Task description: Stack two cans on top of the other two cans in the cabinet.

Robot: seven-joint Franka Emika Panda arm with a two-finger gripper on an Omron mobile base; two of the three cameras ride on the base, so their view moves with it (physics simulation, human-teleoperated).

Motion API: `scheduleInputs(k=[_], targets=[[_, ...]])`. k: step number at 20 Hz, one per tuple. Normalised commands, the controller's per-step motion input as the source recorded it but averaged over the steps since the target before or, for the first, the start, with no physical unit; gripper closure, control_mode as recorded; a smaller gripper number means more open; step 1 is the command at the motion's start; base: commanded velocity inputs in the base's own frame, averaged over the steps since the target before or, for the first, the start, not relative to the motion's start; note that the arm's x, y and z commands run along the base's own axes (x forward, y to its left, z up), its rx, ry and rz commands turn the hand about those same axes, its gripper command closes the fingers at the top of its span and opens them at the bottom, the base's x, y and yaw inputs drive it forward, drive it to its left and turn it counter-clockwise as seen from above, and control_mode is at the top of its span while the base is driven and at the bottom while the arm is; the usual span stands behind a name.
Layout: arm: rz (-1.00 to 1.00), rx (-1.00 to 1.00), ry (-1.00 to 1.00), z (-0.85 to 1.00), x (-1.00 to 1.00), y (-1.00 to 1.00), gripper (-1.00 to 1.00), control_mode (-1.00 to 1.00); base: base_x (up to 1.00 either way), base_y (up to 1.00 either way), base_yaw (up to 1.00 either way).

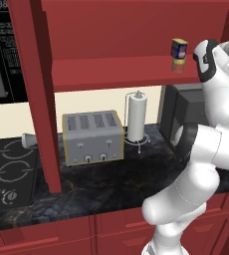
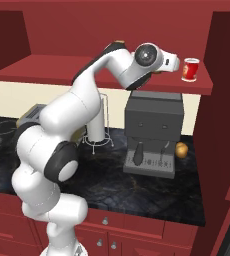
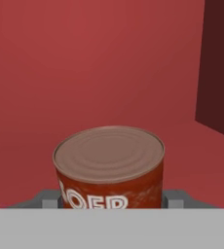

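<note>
Red cabinet shelf [image 2: 47, 70] carries my claw [image 3: 111, 204], pinching 1 red-and-white can [image 3: 109, 168] for stacking there.

The red can [image 3: 109, 168] shows partial white letters, roughly "OER".

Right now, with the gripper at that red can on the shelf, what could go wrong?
The red can stands near the front edge of the shelf, so a nudge from the gripper might tip it off. The blue can sits on the tan can; a swing nearby could topple that stack.
</note>
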Motion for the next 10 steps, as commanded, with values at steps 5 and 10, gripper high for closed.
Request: scheduleInputs(k=[5,10], targets=[[0.00,0.00,0.00,0.00,-0.01,0.00,1.00,-1.00,0.00,0.00,0.00],[0.00,0.00,0.00,0.00,0.00,0.00,1.00,-1.00,0.00,0.00,0.00]])
